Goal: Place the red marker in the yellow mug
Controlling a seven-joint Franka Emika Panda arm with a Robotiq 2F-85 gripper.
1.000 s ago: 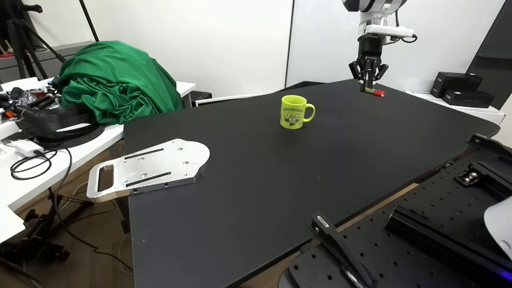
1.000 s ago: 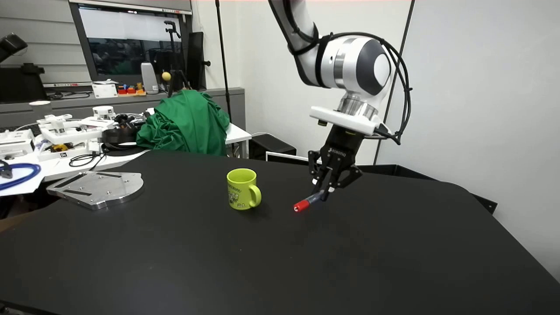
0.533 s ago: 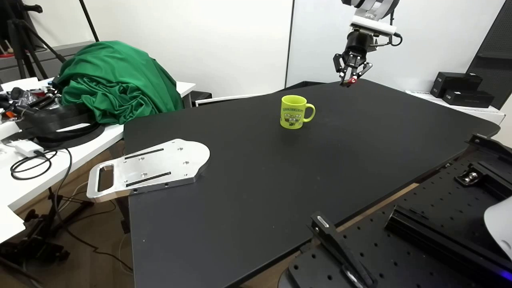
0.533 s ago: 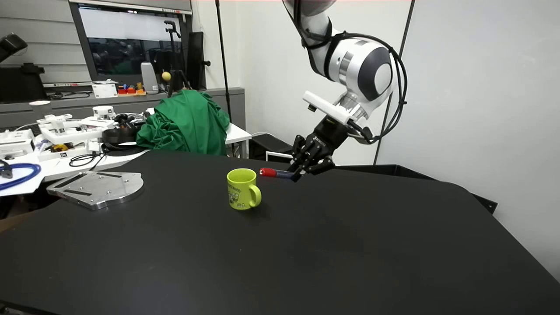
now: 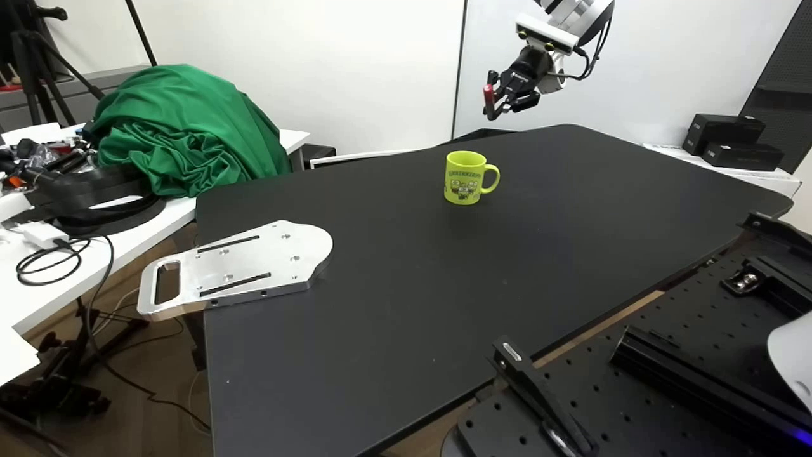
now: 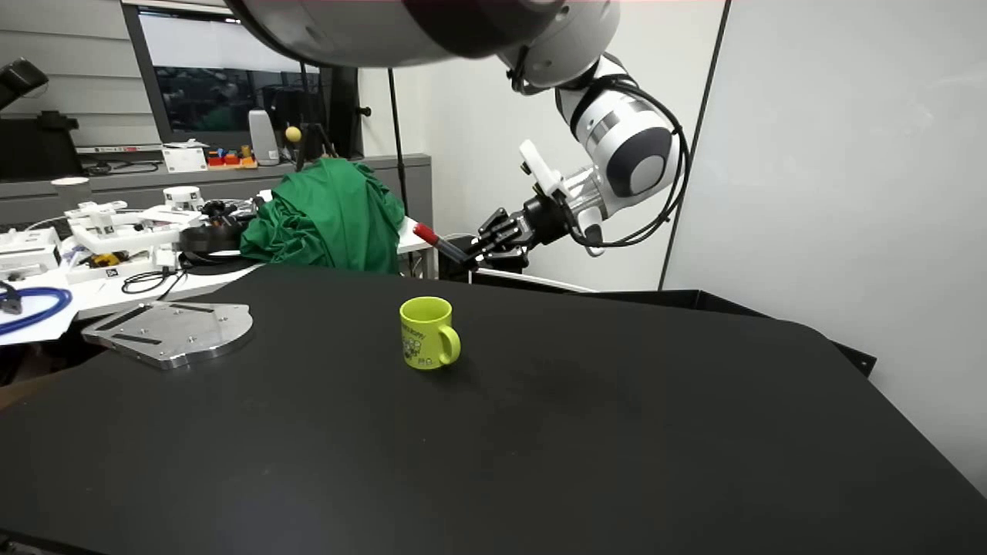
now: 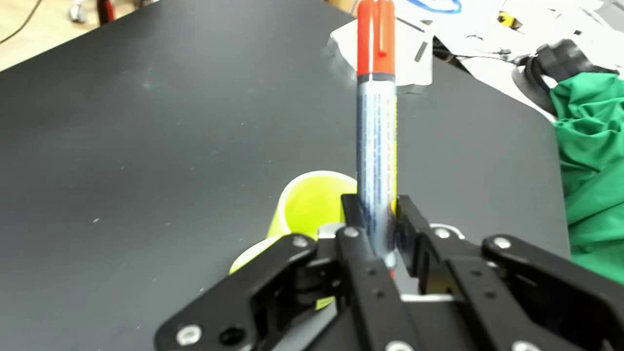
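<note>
The red marker has a red cap and a printed grey-white barrel. It shows in both exterior views point(image 5: 488, 95) point(image 6: 441, 243) and in the wrist view point(image 7: 376, 112). My gripper point(image 5: 493, 109) point(image 6: 472, 258) point(image 7: 377, 202) is shut on the barrel near its uncapped end, which the fingers partly hide. The marker is in the air, tilted with its red cap up. The yellow mug point(image 5: 462, 181) point(image 6: 422, 339) stands upright on the table with its handle to the side. In the wrist view the mug point(image 7: 312, 202) lies beyond the gripper, partly hidden by the fingers. The gripper is above table height, apart from the mug.
The black table point(image 5: 380, 355) bears a silver metal plate point(image 5: 247, 260) point(image 6: 177, 327) at one edge. A green cloth heap point(image 5: 184, 127) point(image 6: 331, 216) lies on a cluttered white side table. A white wall point(image 5: 380, 76) stands behind the arm.
In both exterior views my gripper has moved left and up with the marker. It has tilted, so the red cap has swung from pointing downward to pointing upward. The mug has not moved.
</note>
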